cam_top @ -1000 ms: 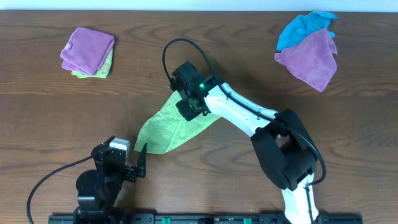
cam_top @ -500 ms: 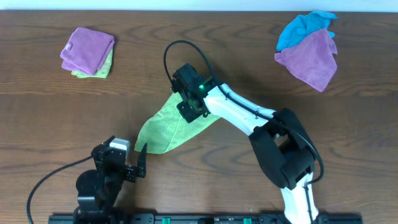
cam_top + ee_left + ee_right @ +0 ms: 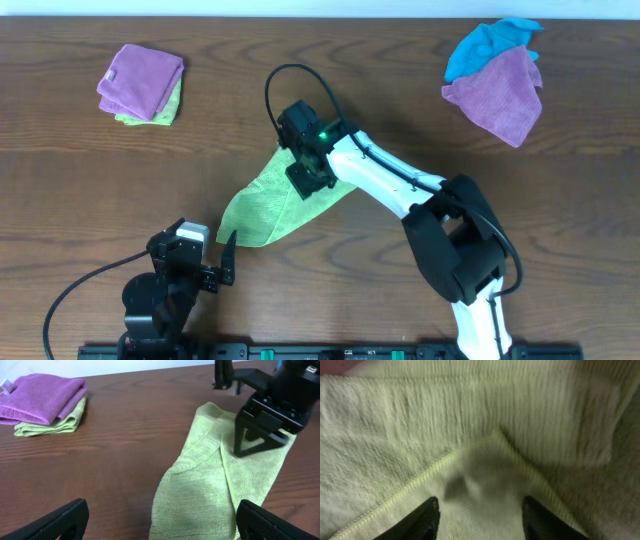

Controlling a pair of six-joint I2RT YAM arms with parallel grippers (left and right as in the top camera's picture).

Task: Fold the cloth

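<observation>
Lime-green soft microfibre cloth (image 3: 262,205) lay part-folded, centre of brown wooden table (image 3: 100,190), nearer front edge. Right gripper (image 3: 480,515) over it, jaws parted, gripping nothing. Left gripper (image 3: 160,522) jaws wide, empty. Cloth judged light, limp; take by hemmed corner.

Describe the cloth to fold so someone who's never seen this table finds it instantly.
On the brown table, look near the middle, beneath the right gripper. The cloth is lime green, lying alone as a long wedge; the other lime cloth sits folded under a purple cloth at far left.
</observation>
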